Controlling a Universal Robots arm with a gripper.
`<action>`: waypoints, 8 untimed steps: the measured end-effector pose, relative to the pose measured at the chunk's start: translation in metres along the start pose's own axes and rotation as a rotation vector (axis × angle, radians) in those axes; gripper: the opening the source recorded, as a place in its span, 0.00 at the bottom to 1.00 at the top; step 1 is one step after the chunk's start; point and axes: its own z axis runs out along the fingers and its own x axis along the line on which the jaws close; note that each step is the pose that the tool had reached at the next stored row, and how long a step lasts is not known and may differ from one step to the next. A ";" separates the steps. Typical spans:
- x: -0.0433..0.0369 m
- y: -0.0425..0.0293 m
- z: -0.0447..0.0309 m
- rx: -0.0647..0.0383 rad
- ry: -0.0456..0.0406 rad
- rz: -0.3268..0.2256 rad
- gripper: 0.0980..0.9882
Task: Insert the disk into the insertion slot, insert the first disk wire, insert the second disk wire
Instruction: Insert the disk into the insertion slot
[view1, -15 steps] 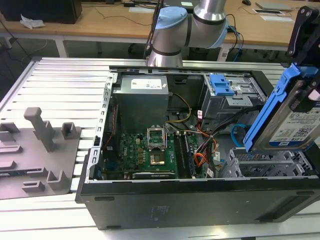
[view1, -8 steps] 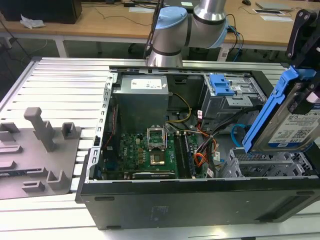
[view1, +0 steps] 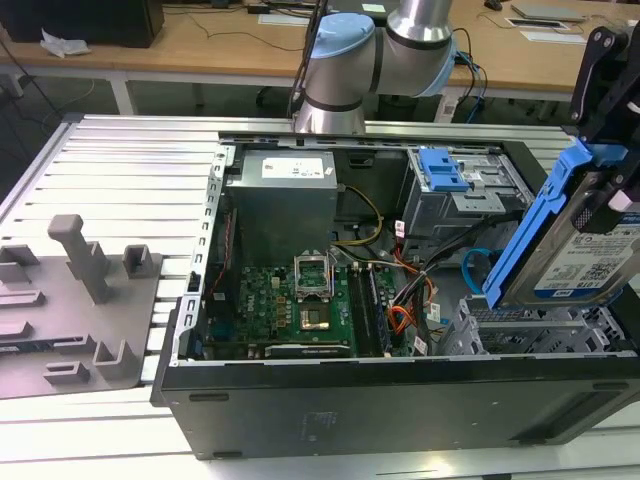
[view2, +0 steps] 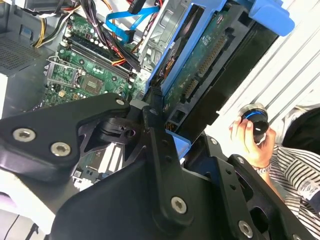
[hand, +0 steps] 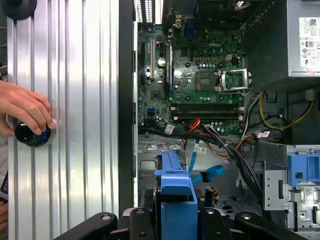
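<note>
One disk (view1: 585, 260), silver in a blue carrier, clamped between the fingers of the gripper (view1: 608, 185) and held above the open case (view1: 400, 400), at the exterior view's right. Long axis: steeply tilted, lower end pointing down at the slot (view1: 525, 335), upper end raised toward the gripper; label face toward the exterior camera. Position relative to slot: just above it and near, with the carrier's lower corner over the cage's top edge; contact cannot be told. Judgement: the disk is not yet in a bay, and the relation that governs insertion is the alignment between its lower edge and the cage's upward opening. In the second wrist view the disk (view2: 200, 65) shows its green circuit side, nearly edge-on, between the gripper's black links. One case, lying on its side, lid off. Contents: motherboard (view1: 300, 300), grey power supply (view1: 280, 205), taller bay with blue latch (view1: 440, 170), the slot, and a bundle of loose wires. One blue cable (hand: 210, 172), flat, lying free in the case beside the slot and not joined to the disk; possibly a disk wire. Slot contents: cannot be made out. One person's hand (hand: 25, 107), resting on a black knob (hand: 32, 135) on the ribbed table (hand: 75, 100), well apart from the disk.
</note>
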 end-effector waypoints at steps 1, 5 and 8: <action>0.0000 0.0000 0.0007 0.000 0.0000 0.000 0.30; 0.0000 -0.0001 0.0031 0.000 -0.0001 0.000 0.30; 0.0000 -0.0002 0.0057 0.000 -0.0001 0.000 0.30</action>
